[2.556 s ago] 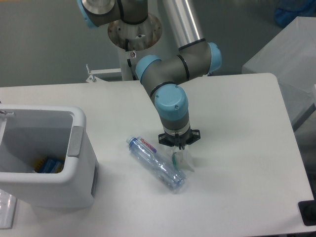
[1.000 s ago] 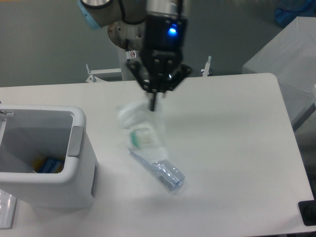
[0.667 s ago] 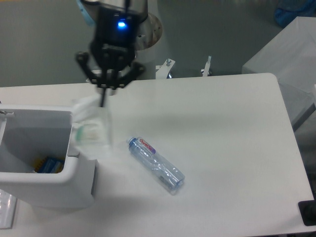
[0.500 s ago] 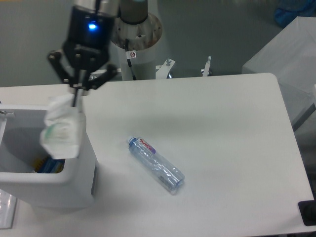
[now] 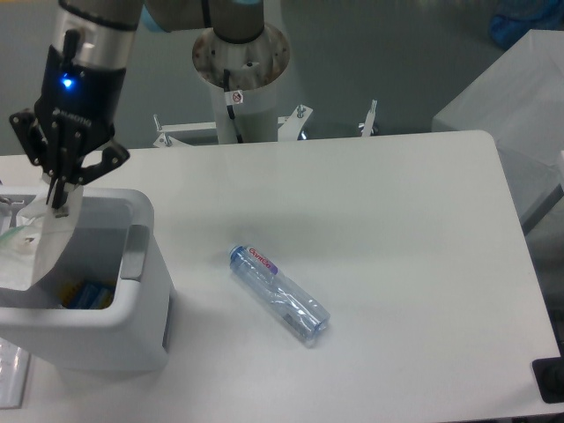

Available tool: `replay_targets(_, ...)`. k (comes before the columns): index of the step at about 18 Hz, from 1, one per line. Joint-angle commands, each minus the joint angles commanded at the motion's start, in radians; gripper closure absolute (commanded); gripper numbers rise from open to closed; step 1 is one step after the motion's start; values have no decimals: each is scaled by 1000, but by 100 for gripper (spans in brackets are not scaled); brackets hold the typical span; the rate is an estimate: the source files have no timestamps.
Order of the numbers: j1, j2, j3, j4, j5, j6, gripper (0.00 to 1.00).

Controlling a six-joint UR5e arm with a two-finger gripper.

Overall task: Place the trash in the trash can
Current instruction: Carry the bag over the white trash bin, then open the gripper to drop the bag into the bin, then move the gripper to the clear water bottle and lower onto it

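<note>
Wrapper (image 5: 25,251), one crumpled clear plastic piece with a green mark at its left edge, hangs at the far left over the open mouth of the trash can (image 5: 132,317), its lower part above the level of the rim. Its top is pinched between the closed fingers of the tool (image 5: 58,203), which points down at a slant above the can's back edge. A small blue light glows on the dark body of the tool above the fingers.

The trash can is a single white boxy bin with a rounded rim, standing on the left end of the white surface (image 5: 405,264). One grey tab (image 5: 134,252) sits on its right side, on the inner face of the rim. Inside, at the bottom, lies something blue with a bit of yellow (image 5: 85,294); any print on it is too small to make out.

To the right of the can, well apart from it, one clear plastic bottle (image 5: 278,294) lies on its side on the surface, slanted, with its blue cap toward the upper left and its base toward the lower right. Near the cap it carries a red and white label with lettering that is too small to read.

Behind the surface rises the arm's round base column (image 5: 240,79), which bears one small red and white sticker (image 5: 234,97); its marking cannot be read.
</note>
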Motion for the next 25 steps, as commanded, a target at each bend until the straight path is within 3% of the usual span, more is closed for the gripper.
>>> replay_targets(1, -2, -5, -2, 2, 0, 2, 87)
replay_targets(2, -2, -6, -5, 8, 0, 2, 74)
replay_targets(5, 0, -12, 2, 23, 14, -15, 28)
replay_targets(9, 0, -14, 24, 34, 57, -78, 0)
replay_targets(14, 14, -12, 38, 32, 58, -149, 0)
replay_targets(22, 260, -14, -43, 17, 74, -276, 0)
replay_targets(25, 316, -52, -95, 18, 124, -342, 0)
